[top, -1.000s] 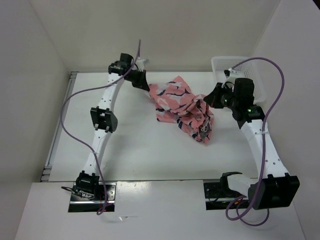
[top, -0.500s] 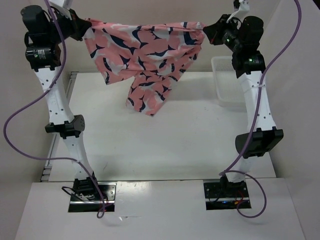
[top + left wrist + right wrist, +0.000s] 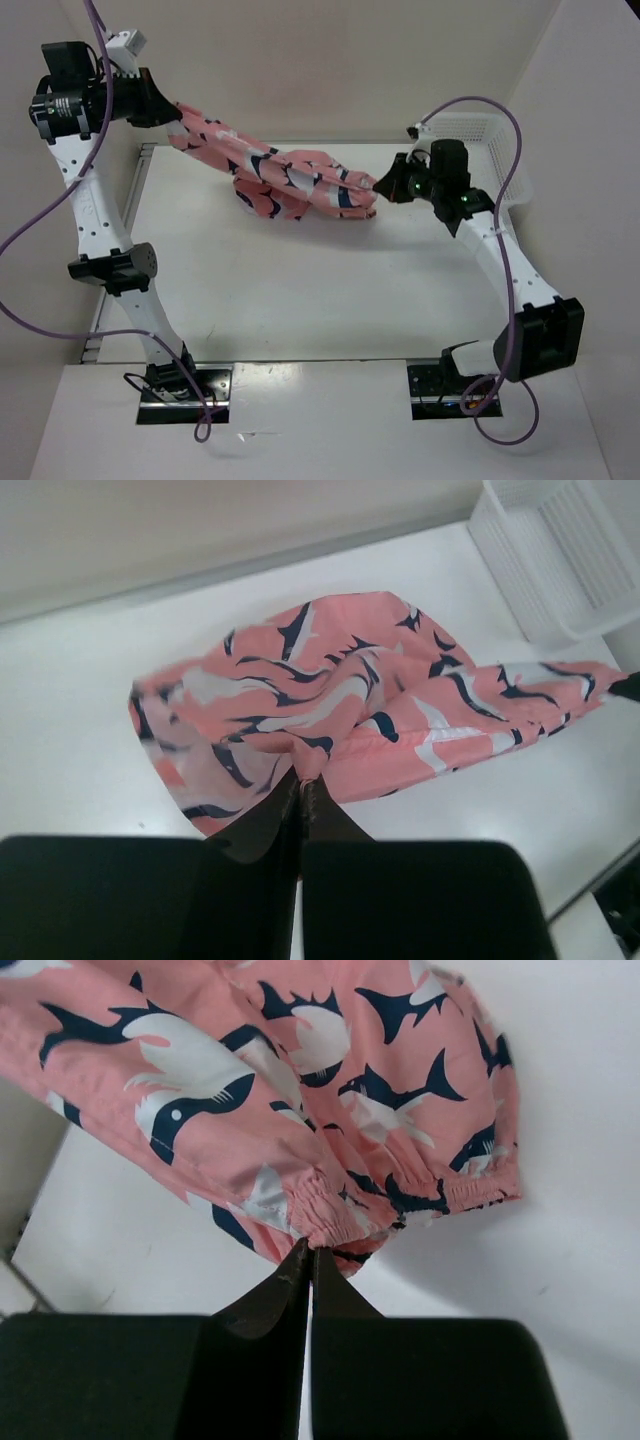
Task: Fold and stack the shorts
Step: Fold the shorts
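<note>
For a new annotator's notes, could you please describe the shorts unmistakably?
Over the white table, the shorts stretch from the left gripper to the right gripper. Unlike the white mesh basket, they are coral-pink fabric with navy and white shark shapes.

The basket [image 3: 560, 560] is cut off by the left wrist view's top and right edges, and from above the right arm [image 3: 470, 215] hides part of it. The shorts [image 3: 250, 1080] run off the top and left of the right wrist view. From the left wrist their left side looks slightly blurred.
</note>
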Available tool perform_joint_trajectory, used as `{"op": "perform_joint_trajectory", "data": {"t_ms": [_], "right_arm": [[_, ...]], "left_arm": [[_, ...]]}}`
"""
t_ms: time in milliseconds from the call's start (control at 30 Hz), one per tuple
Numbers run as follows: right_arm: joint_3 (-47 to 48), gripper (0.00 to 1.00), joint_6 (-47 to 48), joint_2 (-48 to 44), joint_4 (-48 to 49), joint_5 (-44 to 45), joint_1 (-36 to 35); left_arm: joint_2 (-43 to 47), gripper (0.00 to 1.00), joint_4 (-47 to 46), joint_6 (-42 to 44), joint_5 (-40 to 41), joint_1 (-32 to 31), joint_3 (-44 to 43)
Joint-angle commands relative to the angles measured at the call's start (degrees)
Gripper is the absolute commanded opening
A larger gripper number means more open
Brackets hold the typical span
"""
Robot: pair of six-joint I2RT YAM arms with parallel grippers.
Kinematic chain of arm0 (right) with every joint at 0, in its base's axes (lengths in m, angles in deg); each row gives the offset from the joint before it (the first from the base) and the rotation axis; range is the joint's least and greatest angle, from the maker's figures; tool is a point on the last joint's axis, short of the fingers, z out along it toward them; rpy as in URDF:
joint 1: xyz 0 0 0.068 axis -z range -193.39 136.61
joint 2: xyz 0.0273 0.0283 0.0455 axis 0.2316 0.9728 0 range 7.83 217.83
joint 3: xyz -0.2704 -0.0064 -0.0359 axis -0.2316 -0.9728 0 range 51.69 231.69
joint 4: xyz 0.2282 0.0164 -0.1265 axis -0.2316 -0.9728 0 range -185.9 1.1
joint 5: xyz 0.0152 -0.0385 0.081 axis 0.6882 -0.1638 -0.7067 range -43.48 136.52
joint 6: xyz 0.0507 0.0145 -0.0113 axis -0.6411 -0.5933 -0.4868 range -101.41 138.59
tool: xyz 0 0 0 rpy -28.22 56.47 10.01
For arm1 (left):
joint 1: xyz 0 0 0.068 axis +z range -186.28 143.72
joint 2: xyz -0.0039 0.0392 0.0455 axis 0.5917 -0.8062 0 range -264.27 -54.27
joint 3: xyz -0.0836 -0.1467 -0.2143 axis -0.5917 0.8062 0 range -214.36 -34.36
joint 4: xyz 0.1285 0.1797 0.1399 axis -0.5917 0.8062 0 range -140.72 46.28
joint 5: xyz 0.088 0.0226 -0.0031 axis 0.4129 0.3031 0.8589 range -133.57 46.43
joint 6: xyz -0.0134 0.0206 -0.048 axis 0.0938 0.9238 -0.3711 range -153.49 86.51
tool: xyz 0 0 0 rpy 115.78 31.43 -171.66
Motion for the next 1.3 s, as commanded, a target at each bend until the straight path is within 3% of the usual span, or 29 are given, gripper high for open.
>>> {"op": "perform_joint_trajectory", "data": {"t_ms": [0, 67, 233, 300, 333, 367, 433, 567, 767, 900, 1100, 1133, 1233, 1267], "right_arm": [[-5.35, 0.00, -1.40, -8.79, 1.80, 2.17, -1.68], [-2.84, 0.00, -1.40, -6.71, 2.69, 2.17, -1.68], [10.96, 0.00, -0.88, 6.03, 7.95, 4.54, -1.68], [25.34, 0.00, -0.88, 17.35, 6.22, 6.12, -1.15], [38.89, 0.00, -0.88, 21.57, 4.29, 6.13, -0.63], [45.81, 0.00, -0.88, 28.83, 0.44, 6.13, -0.63], [58.99, 0.00, -2.45, 32.41, -0.04, 7.44, -0.63], [65.74, 0.00, -1.24, 29.54, 2.43, 12.09, -0.63], [55.22, 0.00, 0.35, 22.06, 3.48, 9.56, -0.63], [36.90, 0.00, 1.50, 14.00, 7.16, 9.55, -1.15], [10.52, 0.00, -0.44, 4.40, 9.81, 9.55, -2.46], [8.11, 0.00, -1.22, 2.65, 8.76, 9.55, -3.17], [0.02, 0.00, -3.07, -0.43, 5.61, 7.71, -5.72], [-1.56, 0.00, -3.94, -1.40, 4.55, 7.71, -6.59]], "left_arm": [[7.15, 0.00, -3.10, 0.23, -0.14, 0.42, 5.32], [4.97, 0.00, -7.16, 0.23, -0.14, 0.42, 4.37], [-12.70, 0.00, -8.91, 0.23, -0.60, -0.54, -15.13], [-15.87, 0.00, -14.17, 0.23, 3.37, -3.00, -16.98], [-15.88, 0.00, -16.46, 0.23, 4.86, -3.01, -18.12], [-15.18, 0.00, -21.62, 0.23, 6.53, -3.53, -18.14], [-12.81, 0.00, -26.66, 0.23, 10.13, -3.54, -18.14], [-3.42, 0.00, -38.86, 0.23, 15.85, -1.17, -18.14], [0.21, 0.00, -38.56, 0.23, 14.11, 1.03, -18.14], [0.21, 0.00, -33.90, 0.23, 9.28, 1.03, -18.14], [-4.01, 0.00, -12.74, 0.23, 1.98, 1.03, -18.14], [-5.23, 0.00, -5.75, 0.23, 0.67, 1.03, -18.14], [-6.30, 0.00, 3.62, 0.23, 0.64, 1.03, -18.14], [-4.91, 0.00, 3.64, 0.23, 0.66, 2.77, -10.83]]}}
